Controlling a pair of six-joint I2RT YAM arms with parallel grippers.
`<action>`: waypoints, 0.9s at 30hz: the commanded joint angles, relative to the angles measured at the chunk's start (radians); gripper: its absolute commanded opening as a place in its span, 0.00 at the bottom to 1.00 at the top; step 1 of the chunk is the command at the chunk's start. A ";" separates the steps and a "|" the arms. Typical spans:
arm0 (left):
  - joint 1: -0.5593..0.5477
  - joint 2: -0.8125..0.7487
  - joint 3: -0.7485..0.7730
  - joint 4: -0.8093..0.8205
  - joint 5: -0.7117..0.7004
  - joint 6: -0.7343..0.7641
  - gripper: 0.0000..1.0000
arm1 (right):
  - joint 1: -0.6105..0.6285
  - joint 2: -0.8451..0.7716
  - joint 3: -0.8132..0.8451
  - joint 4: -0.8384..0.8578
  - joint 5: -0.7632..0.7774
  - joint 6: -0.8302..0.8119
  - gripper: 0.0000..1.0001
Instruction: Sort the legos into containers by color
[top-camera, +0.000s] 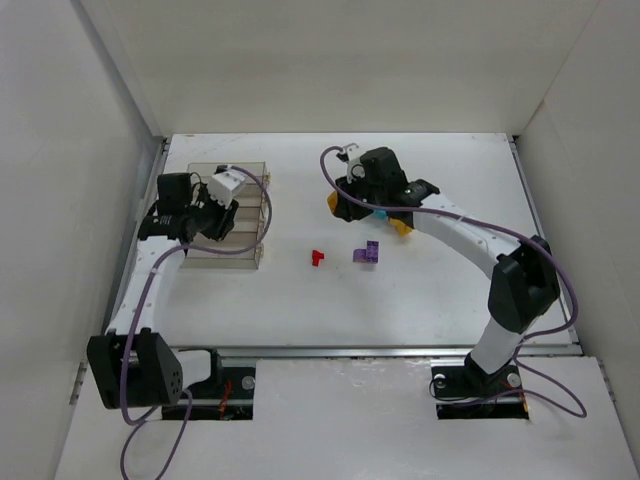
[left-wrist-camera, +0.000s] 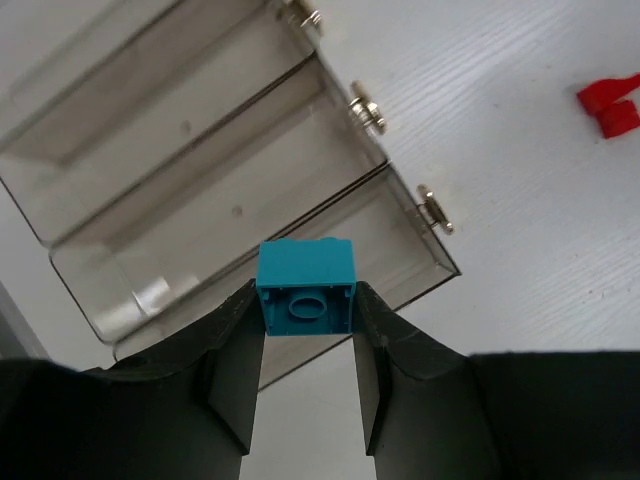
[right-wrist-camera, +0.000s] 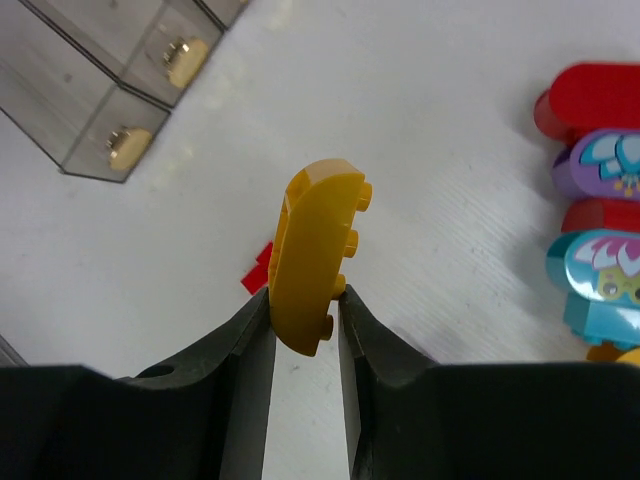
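My left gripper (left-wrist-camera: 306, 300) is shut on a cyan-blue lego (left-wrist-camera: 306, 285) and holds it over the clear bins (left-wrist-camera: 210, 250). In the top view this gripper (top-camera: 222, 222) is over the row of containers (top-camera: 250, 215) at the left. My right gripper (right-wrist-camera: 304, 295) is shut on a curved yellow lego (right-wrist-camera: 320, 245) held above the table; in the top view this gripper (top-camera: 342, 206) is at the table's middle back. A red lego (top-camera: 319, 258) and a purple lego (top-camera: 367, 253) lie loose on the table.
A cluster of red (right-wrist-camera: 595, 100), purple (right-wrist-camera: 600, 165) and cyan (right-wrist-camera: 600, 285) legos lies to the right of my right gripper. Another yellow lego (top-camera: 402, 226) peeks out under the right arm. White walls enclose the table on three sides.
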 joint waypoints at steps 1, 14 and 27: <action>0.078 0.049 -0.006 0.014 -0.073 -0.247 0.00 | 0.020 0.018 0.110 0.036 -0.028 -0.018 0.00; 0.106 0.184 -0.029 -0.068 -0.331 -0.414 0.00 | 0.020 0.038 0.110 0.027 -0.039 -0.036 0.00; 0.124 0.331 0.026 -0.075 -0.305 -0.405 0.20 | 0.038 0.048 0.129 0.038 -0.039 -0.036 0.00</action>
